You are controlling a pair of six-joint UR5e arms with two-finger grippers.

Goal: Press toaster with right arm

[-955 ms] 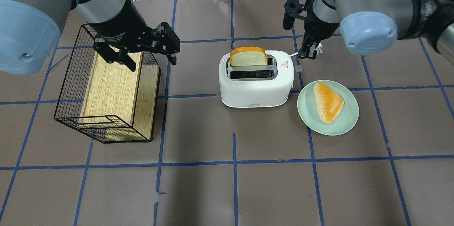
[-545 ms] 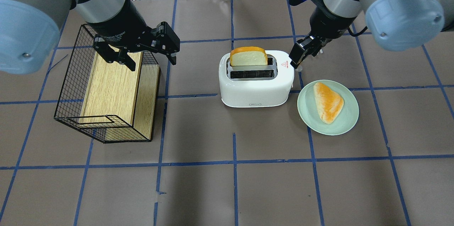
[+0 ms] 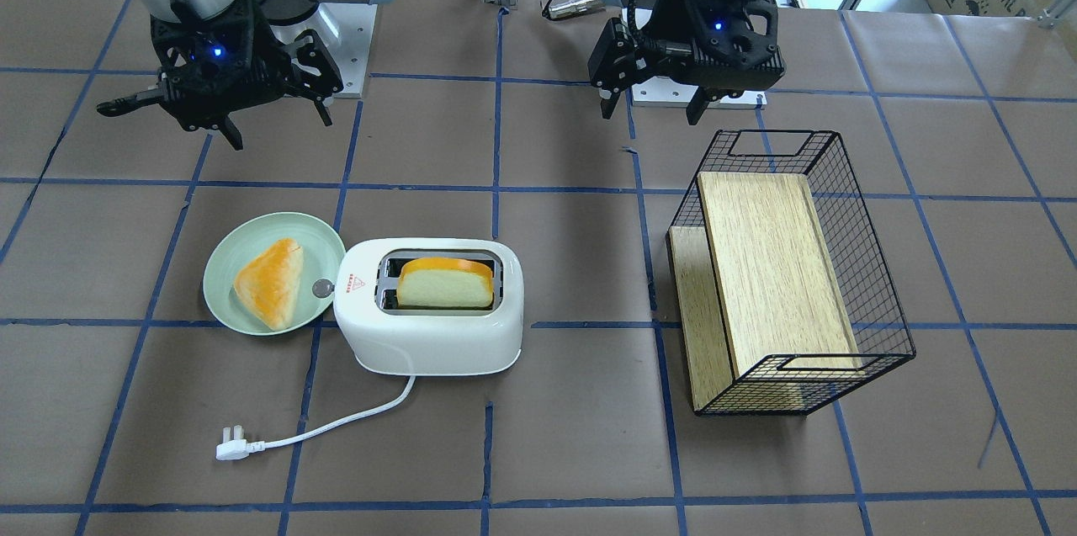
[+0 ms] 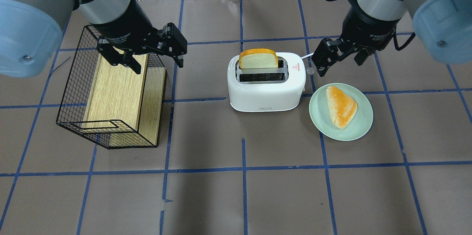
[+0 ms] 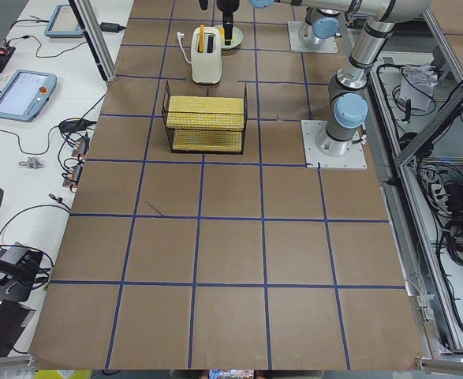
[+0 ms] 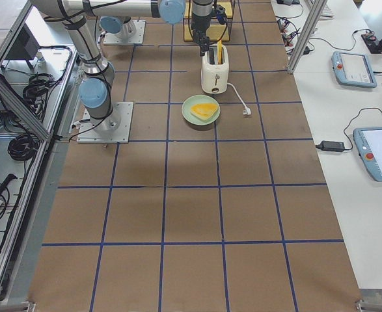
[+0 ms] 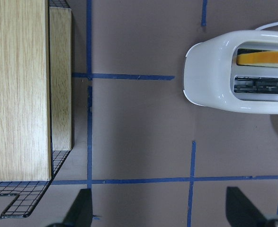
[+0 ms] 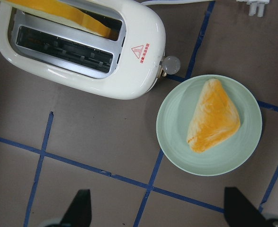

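Observation:
The white toaster (image 4: pixel 266 87) stands mid-table with a red triangle sticker and a small grey knob (image 4: pixel 309 70) on its right end. A slice of bread (image 4: pixel 258 59) stands up out of its far slot; the near slot is empty. My right gripper (image 4: pixel 341 61) is open, with its fingers spread wide. It hangs above the table just right of the toaster's knob end and touches nothing. The right wrist view shows the toaster (image 8: pixel 82 47) and knob (image 8: pixel 171 64) below the gripper (image 8: pixel 160 213). My left gripper (image 4: pixel 156 63) is open and empty over the basket's far end.
A pale green plate (image 4: pixel 365 124) with a triangular bread piece (image 4: pixel 341 106) lies right of the toaster. A black wire basket (image 4: pixel 70 91) holding a wooden box (image 4: pixel 114 91) lies at the left. The toaster's white cord and plug (image 3: pixel 231 445) trail on the far side.
My right gripper has swung and moved right, away from the toaster's knob end, and its fingers now show spread apart. The left arm, toaster and bread have not moved.

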